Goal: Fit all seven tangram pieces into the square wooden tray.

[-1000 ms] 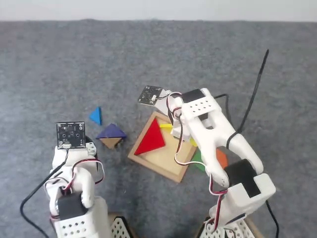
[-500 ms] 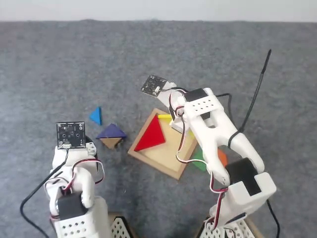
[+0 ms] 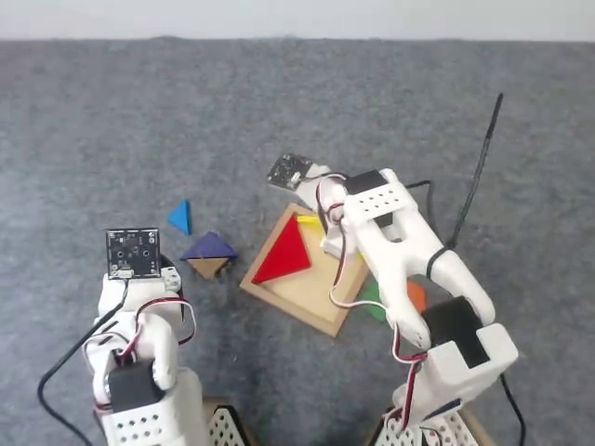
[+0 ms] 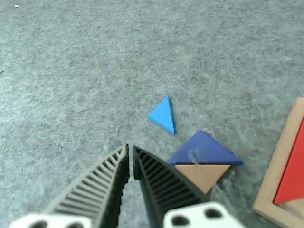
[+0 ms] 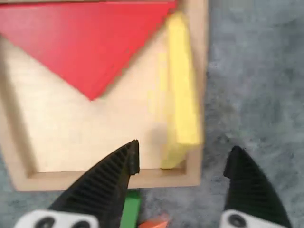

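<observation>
The square wooden tray (image 3: 307, 307) lies mid-table with a red triangle (image 3: 284, 255) flat inside it. A yellow piece (image 5: 183, 85) runs along one inner wall of the tray (image 5: 71, 178), seemingly leaning on the rim. My right gripper (image 5: 185, 148) hangs open just above that piece's end, holding nothing. My left gripper (image 4: 130, 148) is shut and empty, hovering near a light blue triangle (image 4: 162, 115) and, apart from it, a dark blue triangle (image 4: 204, 152) and a tan triangle (image 4: 202, 175) that touch each other.
A green piece (image 3: 372, 299) and an orange piece (image 3: 416, 295) lie on the grey carpet just outside the tray, partly under the right arm (image 3: 381, 209). A black cable (image 3: 483, 158) runs behind that arm. Open carpet stretches toward the far side.
The right arm's wrist shifted a little sideways at the same height while its gripper opened. The left arm and the loose triangles have not moved.
</observation>
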You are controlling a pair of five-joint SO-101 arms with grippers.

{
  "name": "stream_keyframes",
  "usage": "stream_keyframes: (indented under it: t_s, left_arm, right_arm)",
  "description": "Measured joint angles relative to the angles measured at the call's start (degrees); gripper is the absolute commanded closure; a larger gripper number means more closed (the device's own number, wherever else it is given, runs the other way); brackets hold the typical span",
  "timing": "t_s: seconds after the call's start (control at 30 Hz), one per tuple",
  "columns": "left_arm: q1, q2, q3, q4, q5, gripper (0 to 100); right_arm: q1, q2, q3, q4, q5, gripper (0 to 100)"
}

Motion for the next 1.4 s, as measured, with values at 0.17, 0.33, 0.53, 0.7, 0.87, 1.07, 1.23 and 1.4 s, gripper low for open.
stream_keyframes:
  t_s: [0.17,0.33,0.53,0.7,0.87,1.07,1.23,1.4]
  left_arm:
    - [0.00,0.00,0.00,0.00,0.00,99]
    - [0.00,0.00,0.00,0.00,0.00,99]
    - [0.00,0.00,0.00,0.00,0.00,99]
    - [0.00,0.00,0.00,0.00,0.00,99]
    - [0.00,0.00,0.00,0.00,0.00,99]
    - [0.00,0.00,0.00,0.00,0.00,99]
    - [0.00,0.00,0.00,0.00,0.00,99]
    - [0.00,0.00,0.00,0.00,0.00,99]
  right_arm:
    - [-5.27,-5.01,0.00,3.96,-0.18,73.9]
    - [-8.79,-8.26,1.49,7.21,-0.35,73.8]
    - [-9.41,-8.44,3.34,7.74,-0.35,73.8]
    - [-9.41,-8.97,3.34,8.09,-0.35,73.8]
    - [-9.41,-16.18,3.34,9.76,-0.62,80.1]
    - [-6.33,-26.90,6.15,13.10,-7.38,96.4]
    - [1.67,-30.33,16.00,5.45,-18.37,90.3]
    - [4.40,-30.33,28.31,-6.15,-25.41,99.2]
